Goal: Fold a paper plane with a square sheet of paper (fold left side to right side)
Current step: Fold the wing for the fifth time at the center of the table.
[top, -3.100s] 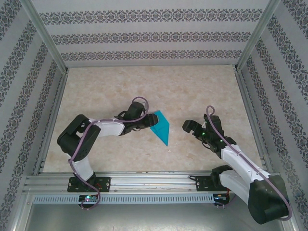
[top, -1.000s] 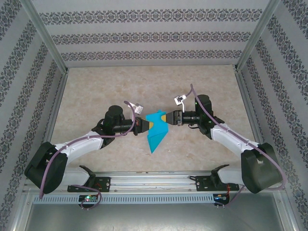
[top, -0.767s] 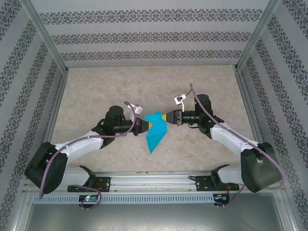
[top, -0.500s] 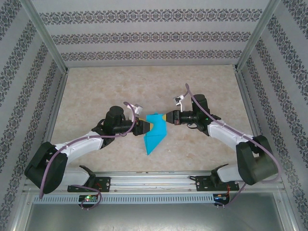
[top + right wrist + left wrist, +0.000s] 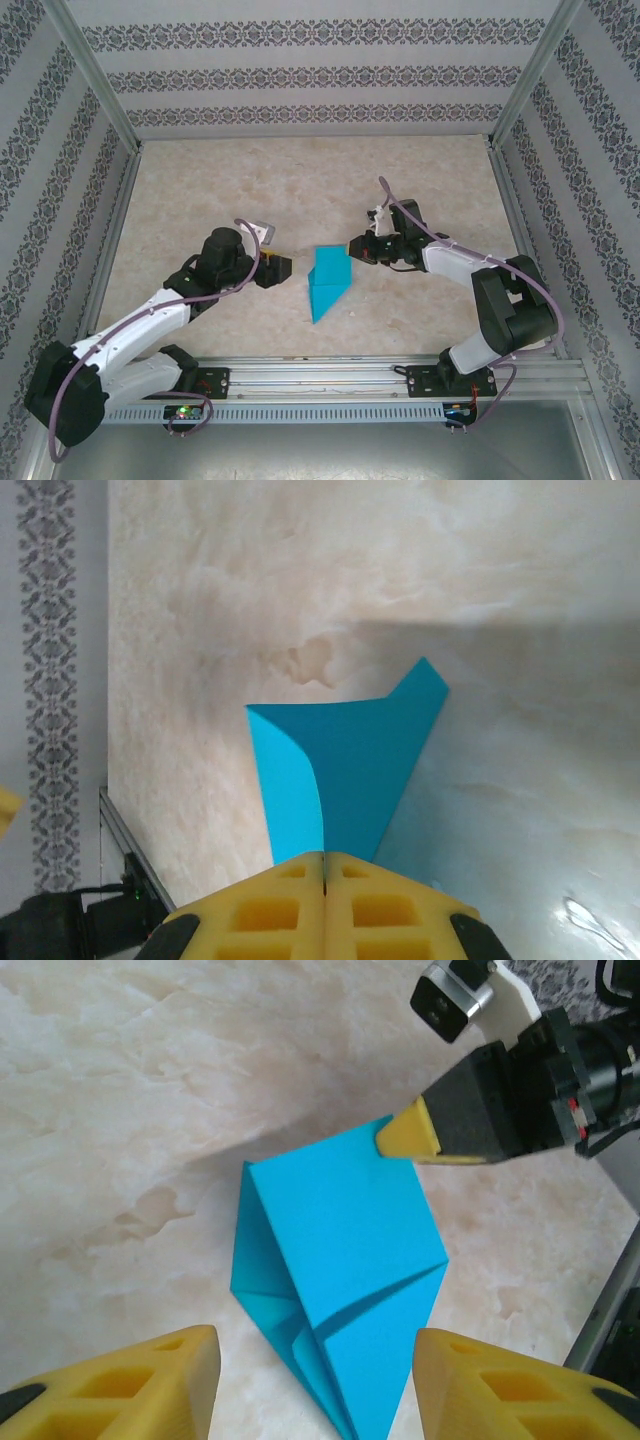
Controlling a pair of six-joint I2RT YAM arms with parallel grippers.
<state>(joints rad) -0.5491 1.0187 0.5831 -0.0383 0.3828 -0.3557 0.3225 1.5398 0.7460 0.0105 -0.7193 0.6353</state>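
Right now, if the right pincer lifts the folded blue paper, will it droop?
Likely little: the folded paper has creased, stacked layers. Pinched at one corner by the right pincer, it may swing. Its curled flap could spread.

Beige marbled worktop (image 5: 300, 180); walls (image 5: 310, 75) with grey ornamental bands, perhaps wallpaper, at 9, 12 and 3 o'clock; metal rail (image 5: 320, 378) at 6.
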